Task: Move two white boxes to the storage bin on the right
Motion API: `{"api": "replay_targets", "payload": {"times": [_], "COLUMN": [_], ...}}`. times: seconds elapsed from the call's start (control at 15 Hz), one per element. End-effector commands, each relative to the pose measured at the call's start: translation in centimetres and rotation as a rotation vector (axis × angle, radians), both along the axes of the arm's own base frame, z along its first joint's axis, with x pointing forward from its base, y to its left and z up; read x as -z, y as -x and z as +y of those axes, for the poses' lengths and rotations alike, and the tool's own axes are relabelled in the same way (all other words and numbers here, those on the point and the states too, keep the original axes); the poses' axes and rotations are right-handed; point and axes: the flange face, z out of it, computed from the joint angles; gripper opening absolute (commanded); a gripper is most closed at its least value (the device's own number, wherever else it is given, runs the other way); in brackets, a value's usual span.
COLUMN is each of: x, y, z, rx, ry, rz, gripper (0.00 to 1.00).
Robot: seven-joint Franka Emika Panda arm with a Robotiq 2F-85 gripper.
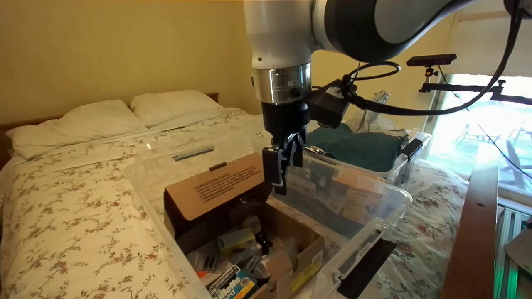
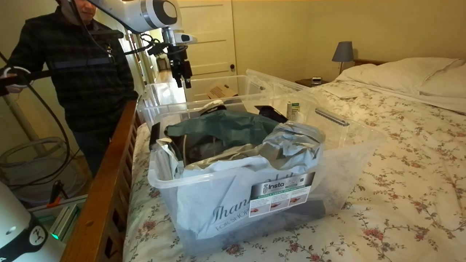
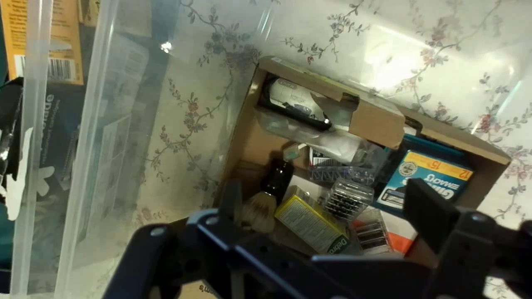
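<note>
End effector (image 3: 323, 198), jaws wide apart

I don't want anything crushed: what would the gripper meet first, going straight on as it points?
Probably the clear plastic pack or the yellow carton beside it, inside the cardboard box; depth is unclear.

It's a home bdrm: floral-covered bed (image 1: 91, 207) w/ pillows (image 1: 172, 107) & wood headbd (image 2: 367, 62), lamp (image 2: 343, 51) nr it.
</note>
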Motion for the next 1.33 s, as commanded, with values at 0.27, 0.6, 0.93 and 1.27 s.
{"api": "replay_targets", "payload": {"times": [0.27, 0.6, 0.93, 1.27], "x": [4.7, 9.8, 9.9, 9.6], "y": [0.9, 2.9, -1.1, -3.8], "z": [5.0, 11.8, 14.3, 11.7], "rx": [0.159, 0.135, 0.206, 0.221], "ry": [-0.015, -0.171, -0.299, -0.243], "rz": [0.048, 0.086, -0.103, -0.128], "gripper": [1.0, 1.0, 1.0, 1.0]}}
